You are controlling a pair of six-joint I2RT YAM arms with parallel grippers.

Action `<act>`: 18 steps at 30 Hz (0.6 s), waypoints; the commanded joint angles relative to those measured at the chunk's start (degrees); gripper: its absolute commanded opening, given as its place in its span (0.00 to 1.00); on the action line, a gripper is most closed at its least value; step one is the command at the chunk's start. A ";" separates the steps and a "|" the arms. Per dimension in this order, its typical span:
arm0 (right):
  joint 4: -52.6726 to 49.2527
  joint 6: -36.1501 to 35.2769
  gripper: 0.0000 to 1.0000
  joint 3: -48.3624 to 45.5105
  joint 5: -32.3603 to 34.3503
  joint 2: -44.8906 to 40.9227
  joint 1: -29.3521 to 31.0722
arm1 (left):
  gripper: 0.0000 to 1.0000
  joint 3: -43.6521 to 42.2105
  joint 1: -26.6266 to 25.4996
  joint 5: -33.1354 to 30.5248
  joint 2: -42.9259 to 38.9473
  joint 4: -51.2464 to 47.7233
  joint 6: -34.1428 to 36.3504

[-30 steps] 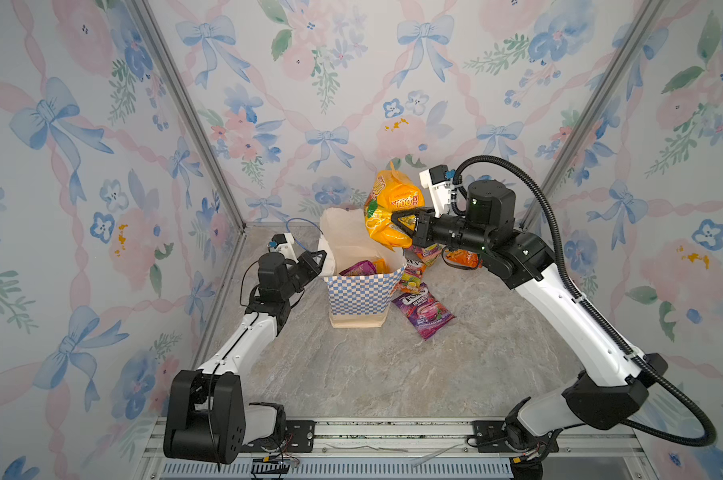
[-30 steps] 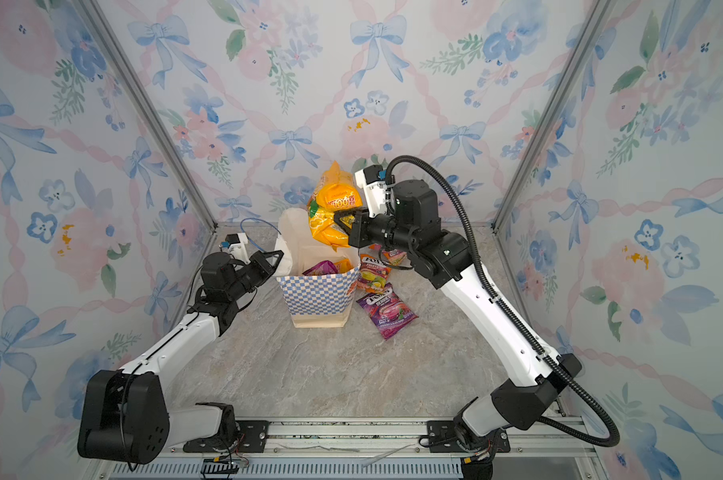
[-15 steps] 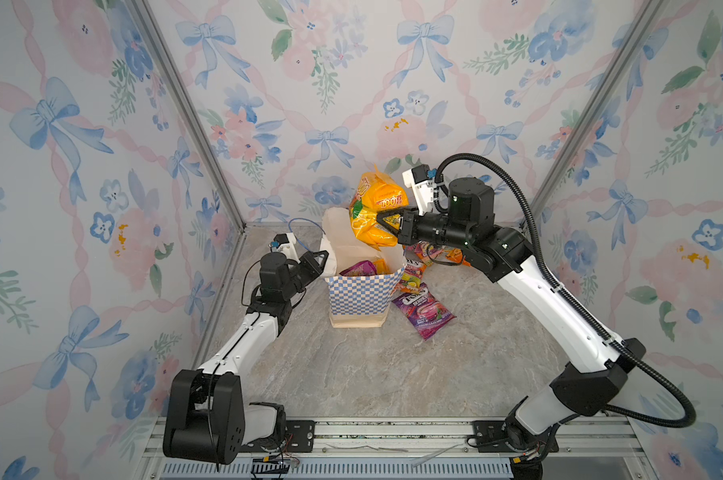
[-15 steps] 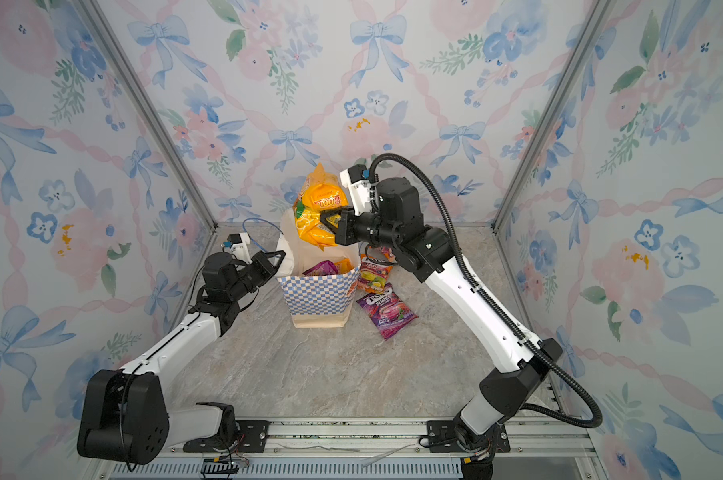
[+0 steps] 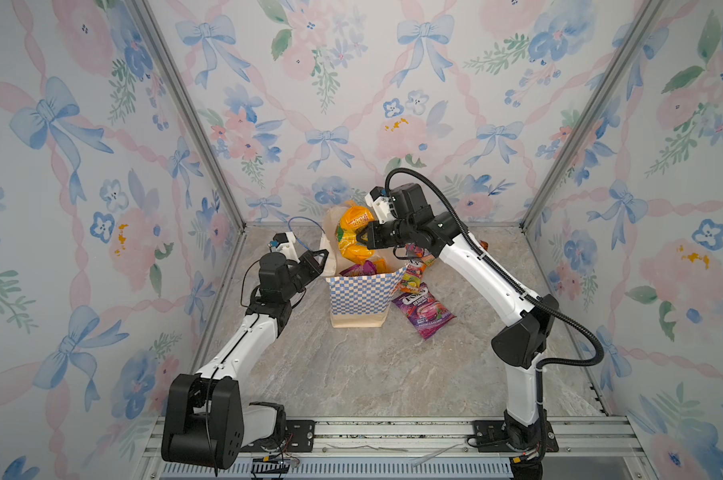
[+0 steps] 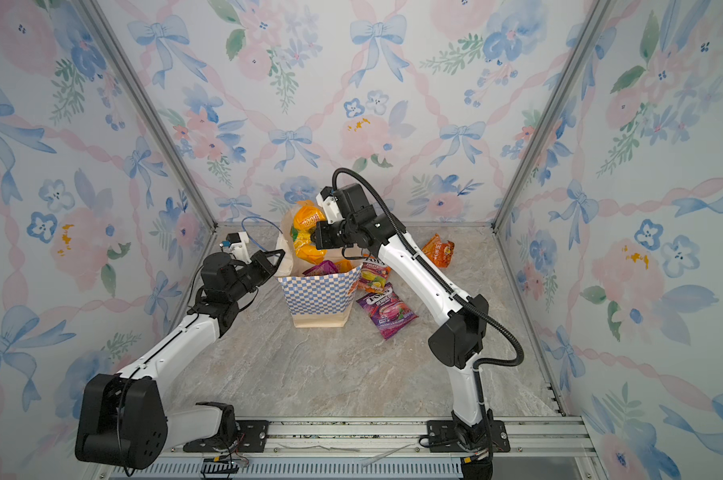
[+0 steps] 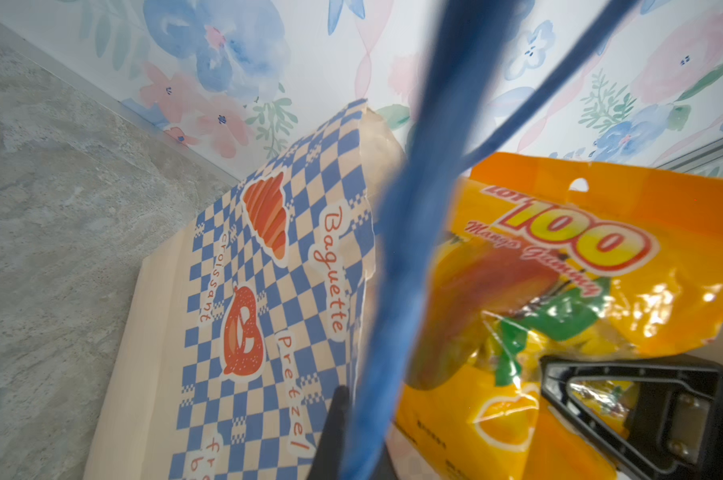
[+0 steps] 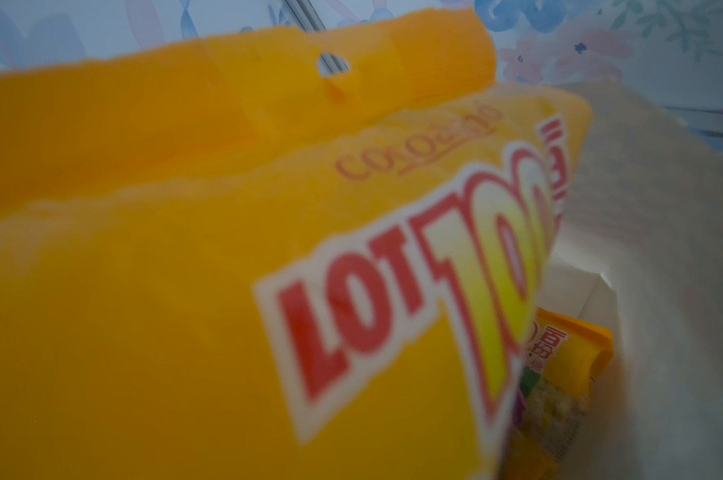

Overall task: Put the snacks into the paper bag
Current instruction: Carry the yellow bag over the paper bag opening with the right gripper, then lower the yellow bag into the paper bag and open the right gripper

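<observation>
The paper bag [image 5: 357, 297] [image 6: 318, 295] stands upright mid-table with its mouth open; a magenta packet [image 5: 357, 270] pokes out inside. My right gripper [image 5: 362, 240] [image 6: 316, 239] is shut on a yellow-orange "LOT 100" snack pack [image 5: 351, 232] [image 6: 306, 232] [image 8: 227, 291], whose lower part hangs in the bag's mouth. My left gripper [image 5: 324, 257] [image 6: 279, 257] [image 7: 351, 457] is shut on the bag's blue cord handle [image 7: 393, 291] at the left rim. A purple FOX'S packet [image 5: 422, 309] [image 6: 387, 309] and a fruit packet [image 5: 411, 280] lie right of the bag.
An orange chip bag [image 6: 438, 249] lies near the back wall, behind my right arm. Floral walls close in the marble table [image 5: 372, 374] on three sides. A metal rail [image 5: 372, 432] runs along the front edge.
My right gripper has carried the yellow-orange pack leftward and down, from right of the bag to its mouth. The left arm and the bag have stayed put.
</observation>
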 commanded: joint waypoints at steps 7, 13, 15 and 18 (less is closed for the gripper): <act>-9.61 -10.43 0.00 10.47 10.31 1.37 2.12 | 0.00 -0.63 -0.27 -0.28 -0.39 0.27 -0.63; -14.57 -13.76 0.00 15.85 19.61 6.14 3.03 | 0.00 -0.70 -0.27 -0.46 -0.68 0.47 -0.80; -13.92 -14.62 0.00 15.86 21.21 6.75 3.27 | 0.00 -0.70 -0.19 -0.46 -0.73 0.47 -0.79; -12.49 -17.09 0.00 15.30 22.72 7.29 3.86 | 0.00 -0.70 -0.18 -0.15 -0.75 0.46 -0.72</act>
